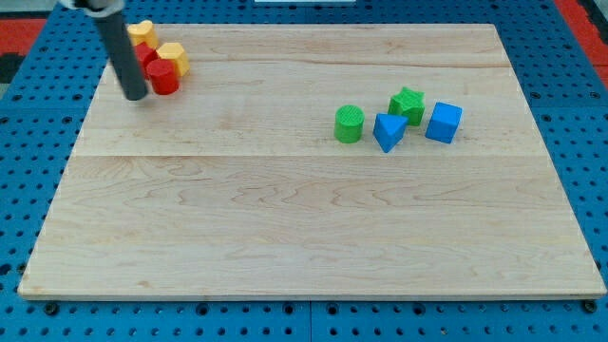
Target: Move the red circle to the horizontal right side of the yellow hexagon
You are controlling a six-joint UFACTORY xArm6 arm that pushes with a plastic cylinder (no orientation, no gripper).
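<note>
Item: one wooden worktop (285,237) on a blue pegboard (38,114), recorded with eight small blocks in two groups. Group one, at the view's upper left corner: a red circle (163,77), a yellow hexagon (173,57) touching it at about one o'clock, a second yellow block (142,32) at about eleven o'clock, and a further red block (144,53), largely hidden by the rod, its shape not determinable. Group two, right of centre: a green cylinder (349,123), a blue triangular block (388,131) at its three o'clock, a green star-like block (408,104) and a blue cube (444,122). My tip (136,95) was noted just beside the red circle, at about eight o'clock of it. No jaws were fitted; whether apart or together could therefore not be told. Progress: the task was judged barely begun, since the red circle was found below and slightly left of the yellow hexagon, not at its three o'clock; the whole passage round to the right side was judged outstanding. No brands, labels or legible writing were recorded.
</note>
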